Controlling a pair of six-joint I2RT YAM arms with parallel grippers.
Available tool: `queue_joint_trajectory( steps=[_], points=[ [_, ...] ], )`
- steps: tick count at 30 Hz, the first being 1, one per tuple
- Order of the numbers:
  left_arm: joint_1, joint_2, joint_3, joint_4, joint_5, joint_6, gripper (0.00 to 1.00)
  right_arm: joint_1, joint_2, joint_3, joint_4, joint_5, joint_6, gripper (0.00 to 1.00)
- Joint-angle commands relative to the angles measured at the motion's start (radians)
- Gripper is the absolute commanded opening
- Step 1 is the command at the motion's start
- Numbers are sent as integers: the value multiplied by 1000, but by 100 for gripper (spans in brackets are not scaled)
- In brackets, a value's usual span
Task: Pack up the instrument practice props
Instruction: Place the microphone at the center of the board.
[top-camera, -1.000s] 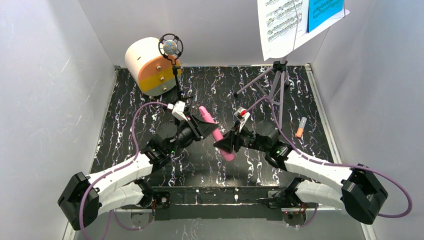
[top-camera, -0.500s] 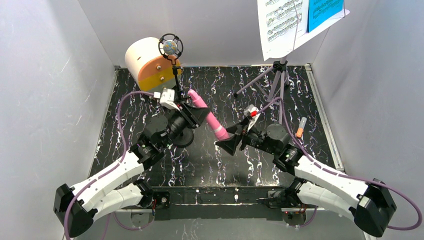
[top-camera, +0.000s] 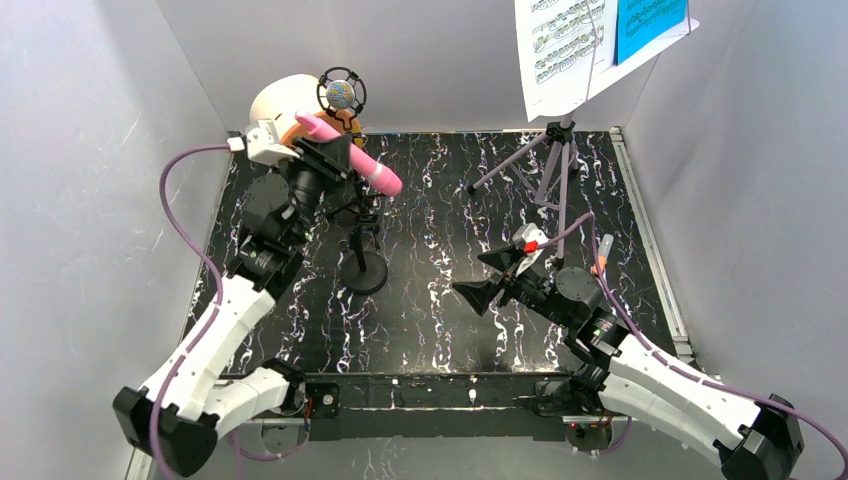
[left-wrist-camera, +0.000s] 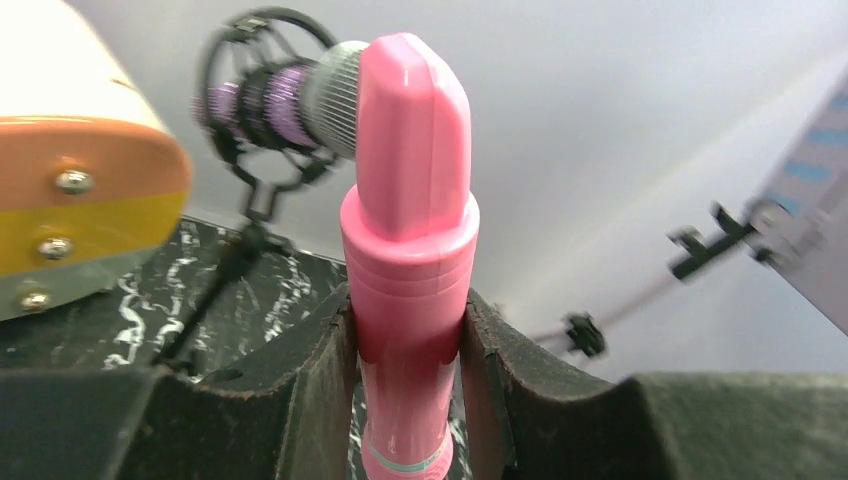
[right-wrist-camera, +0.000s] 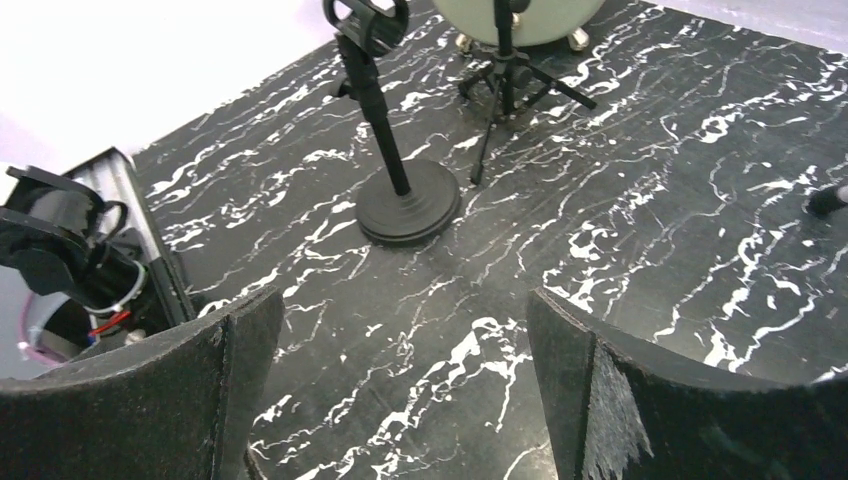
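the left claw (top-camera: 333, 153) pinches the pink recorder at eleven o'clock, by the cream box (top-camera: 272, 108); the right claw (top-camera: 487, 277) is spread wide at five o'clock. i think the recorder is being put away, so next it needs a careful set-down. no words can be read.

Left gripper (top-camera: 335, 157) high, clamped (apparently firmly); right gripper (top-camera: 487, 278) low, jaws wide.
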Motion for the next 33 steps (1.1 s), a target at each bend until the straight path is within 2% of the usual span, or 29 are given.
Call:
queue_joint_trajectory(
  steps=[1, 7, 8, 11, 14, 19, 22, 27, 33],
  points=[
    [227, 83, 25, 32, 137, -152, 0, -2, -26, -17, -17, 70, -61, 99],
    [660, 165, -75, 253, 452, -558, 0, -2, -61, -47, -19, 105, -80, 99],
    [707, 177, -91, 294, 486, -625, 0, -1, -65, -54, -13, 103, -80, 99],
    [807, 199, -118, 335, 526, -680, 0, -2, -68, -66, -5, 100, -79, 99],
    [864, 206, -138, 311, 517, -666, 0, -3, -65, -70, -4, 95, -80, 99],
    [924, 252, -161, 180, 462, -538, 0, -2, -73, -80, -2, 96, -74, 99],
    [957, 303, -192, 182, 471, -505, 0, -2, -75, -87, 1, 98, -72, 99],
    [961, 432, -168, 81, 466, -351, 0, -2, -65, -89, 3, 97, -68, 99],
    [962, 589, -166, 113, 509, -355, 2, -2, -45, -93, 12, 96, -66, 99]
  ],
)
